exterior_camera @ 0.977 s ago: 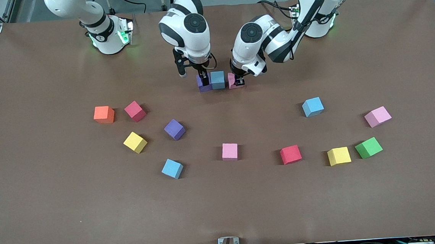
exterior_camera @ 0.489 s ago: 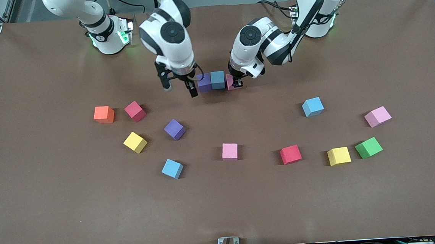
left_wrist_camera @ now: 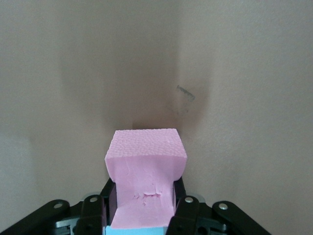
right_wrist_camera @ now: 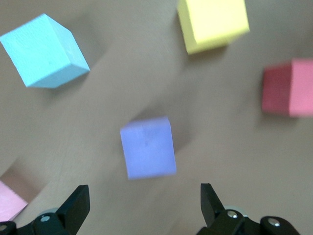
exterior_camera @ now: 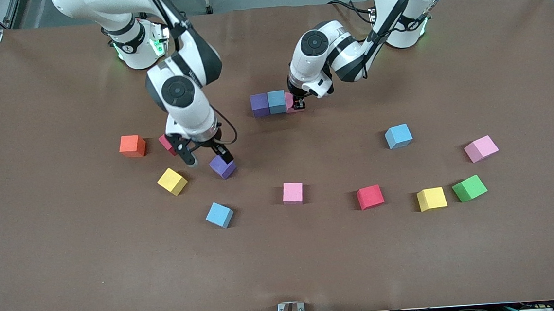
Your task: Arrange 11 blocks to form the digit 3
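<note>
Three matte foam cubes in a touching row just above the middle of the front view: purple foam cube (exterior_camera: 259, 105), light blue foam cube (exterior_camera: 277, 102), pink foam cube (exterior_camera: 292, 103) at the end toward the left arm. Clamped on that pink cube, the left gripper (exterior_camera: 299, 104), black fingers pressed against two opposite faces; in the left wrist view the pink cube (left_wrist_camera: 145, 183) shows a pebbled, grainy top and a dented front face, a sliver of light blue at the frame's lower edge. Left of centre in the front view, the right gripper (exterior_camera: 206, 157), fingers spread wide and empty, well above a second purple foam cube (exterior_camera: 222, 166); in the right wrist view this cube (right_wrist_camera: 148, 147) sits between the two dark fingertips (right_wrist_camera: 77, 203), with a light blue (right_wrist_camera: 44, 50), a yellow (right_wrist_camera: 212, 24) and a red cube (right_wrist_camera: 287, 88) around it. Scattered across the plain brown table (exterior_camera: 70, 267), all sharp-edged and well apart: orange cube (exterior_camera: 132, 146), red cube (exterior_camera: 167, 142) partly hidden by the right arm, yellow cube (exterior_camera: 172, 181), light blue cube (exterior_camera: 219, 214), pink cube (exterior_camera: 293, 193), red cube (exterior_camera: 370, 196), yellow cube (exterior_camera: 431, 199), green cube (exterior_camera: 469, 188), pink cube (exterior_camera: 481, 148), light blue cube (exterior_camera: 398, 136).
</note>
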Tool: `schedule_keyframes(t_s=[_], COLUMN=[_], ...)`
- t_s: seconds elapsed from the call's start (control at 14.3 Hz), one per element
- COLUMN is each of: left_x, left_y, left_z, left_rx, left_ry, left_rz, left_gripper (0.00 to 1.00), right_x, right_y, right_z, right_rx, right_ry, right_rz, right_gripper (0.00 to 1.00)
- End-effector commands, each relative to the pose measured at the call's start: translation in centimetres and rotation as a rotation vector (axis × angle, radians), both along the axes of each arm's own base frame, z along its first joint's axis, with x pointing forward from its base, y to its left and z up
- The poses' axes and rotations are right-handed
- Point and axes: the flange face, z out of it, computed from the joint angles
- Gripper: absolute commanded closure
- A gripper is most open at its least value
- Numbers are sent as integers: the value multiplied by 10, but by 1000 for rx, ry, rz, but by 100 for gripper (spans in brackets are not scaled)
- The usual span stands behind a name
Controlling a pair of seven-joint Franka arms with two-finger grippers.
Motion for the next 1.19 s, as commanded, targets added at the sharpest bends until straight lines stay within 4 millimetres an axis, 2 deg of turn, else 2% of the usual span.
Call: schedule_keyframes(t_s=[0.0,0.21,0.35,0.42,0.49,0.91,1.05,1.12], left_x=[-1,0,0,1,1,7,6,-1], left_y=[-5,-6,-6,-5,-6,-12,-20,-26], left_z=[-5,-4,-4,-5,-4,11,27,33], left_rx=[0,-3,-3,-2,-3,11,28,40], left_ry=[-10,-12,-13,-11,-13,-19,-25,-24], left_rz=[-10,-9,-12,-11,-14,-22,-40,-60], left_gripper=[67,65,47,26,0,0,0,0], right_x=[12,15,16,16,16,15,13,11], right_y=[-5,-2,-1,-1,-1,-2,-3,-1], right_z=[-17,-39,-52,-55,-57,-82,-92,-93], right_rx=[-4,2,4,3,2,-4,-11,-13], right_ry=[4,-15,-25,-25,-24,-21,-9,-6], right_rz=[82,94,104,104,106,121,122,127], right_gripper=[0,0,0,0,0,0,0,0])
